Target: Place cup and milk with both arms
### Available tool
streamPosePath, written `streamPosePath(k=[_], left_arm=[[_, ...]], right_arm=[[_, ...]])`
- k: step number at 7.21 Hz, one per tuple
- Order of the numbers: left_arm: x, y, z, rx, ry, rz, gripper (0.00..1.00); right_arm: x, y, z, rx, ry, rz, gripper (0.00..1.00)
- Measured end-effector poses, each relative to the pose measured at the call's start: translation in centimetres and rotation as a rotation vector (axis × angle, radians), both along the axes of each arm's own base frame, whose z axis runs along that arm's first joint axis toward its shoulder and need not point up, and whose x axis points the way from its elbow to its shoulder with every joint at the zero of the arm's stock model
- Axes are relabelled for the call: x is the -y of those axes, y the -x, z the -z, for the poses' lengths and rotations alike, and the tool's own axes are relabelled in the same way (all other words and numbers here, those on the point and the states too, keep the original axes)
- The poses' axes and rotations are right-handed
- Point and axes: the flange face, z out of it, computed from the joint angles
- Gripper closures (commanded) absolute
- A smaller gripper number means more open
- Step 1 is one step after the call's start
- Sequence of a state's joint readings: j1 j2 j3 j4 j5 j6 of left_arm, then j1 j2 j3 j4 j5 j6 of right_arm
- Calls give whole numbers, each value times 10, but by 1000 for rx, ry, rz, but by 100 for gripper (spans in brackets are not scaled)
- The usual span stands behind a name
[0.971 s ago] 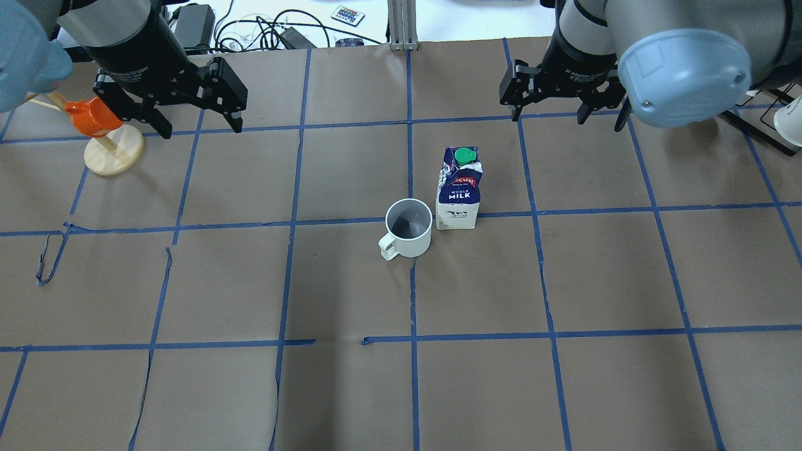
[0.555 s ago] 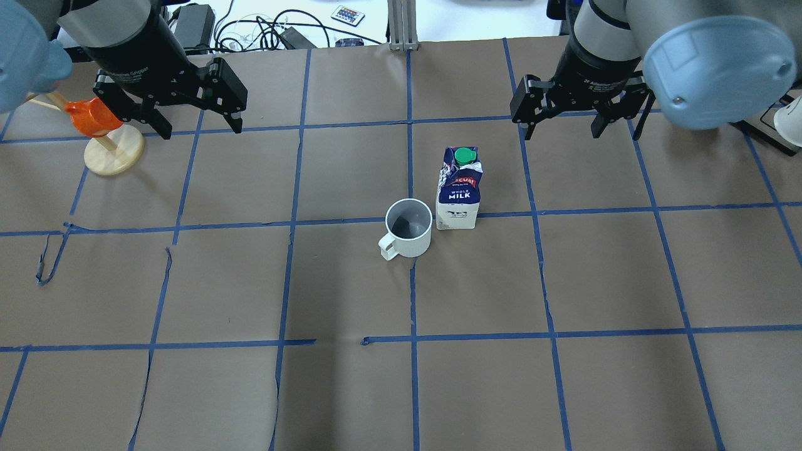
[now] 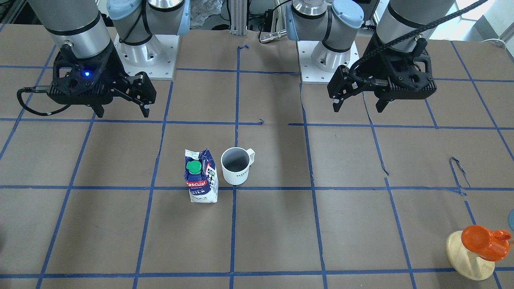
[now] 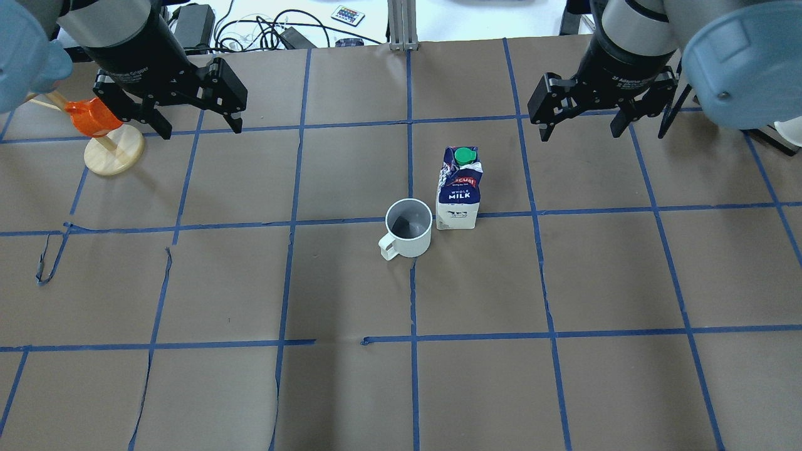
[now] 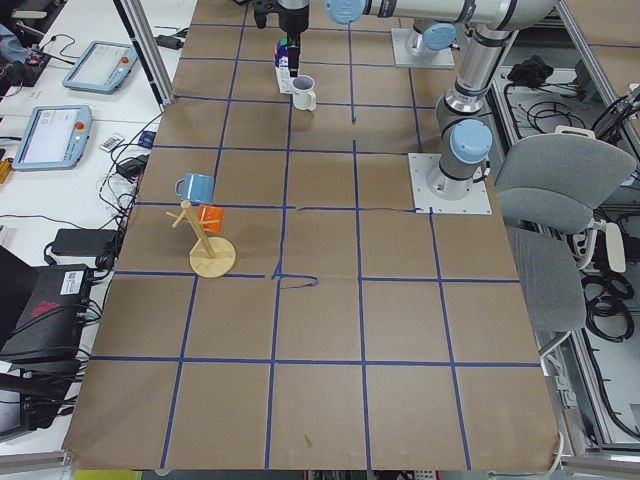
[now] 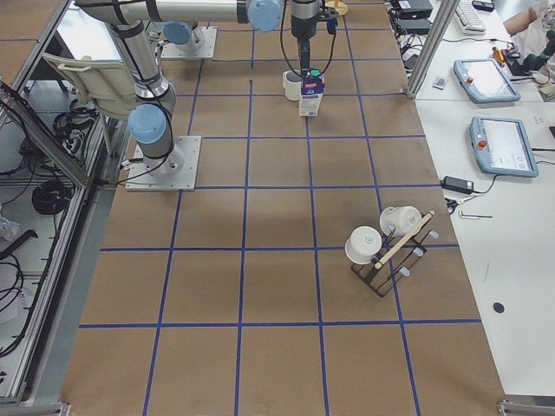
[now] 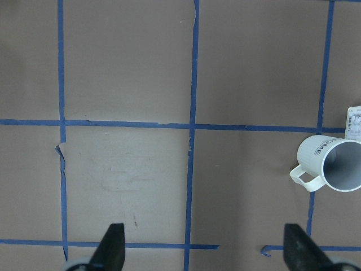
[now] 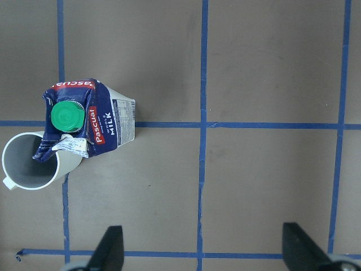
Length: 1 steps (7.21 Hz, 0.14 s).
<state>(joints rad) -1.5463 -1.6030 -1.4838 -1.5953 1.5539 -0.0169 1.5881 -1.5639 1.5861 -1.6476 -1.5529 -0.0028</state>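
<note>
the left gripper [image 4: 200, 128] hangs with its jaws spread wide, holding nothing, above the desk [image 4: 219, 282] well away from the wooden mug stand [image 4: 114, 153]. the right gripper [image 4: 580, 131] is spread wide too, holding nothing. between them, well apart from both, the cup [image 4: 408, 228] stands upright, the milk [image 4: 458, 191] just beside it, the handle turned away from the milk.

Cup [image 4: 409, 230] upright just beside milk [image 4: 459, 191], mid-table.

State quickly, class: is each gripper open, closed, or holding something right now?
Left gripper: open, holding nothing.
Right gripper: open, holding nothing.
</note>
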Motion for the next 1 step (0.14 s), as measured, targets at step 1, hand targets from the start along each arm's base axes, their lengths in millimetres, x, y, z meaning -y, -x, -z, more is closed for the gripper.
streamPosePath(k=[1], left_arm=[[0,0,0,0,-1,0,0]], right_arm=[[-1,0,-1,0,-3,0,0]])
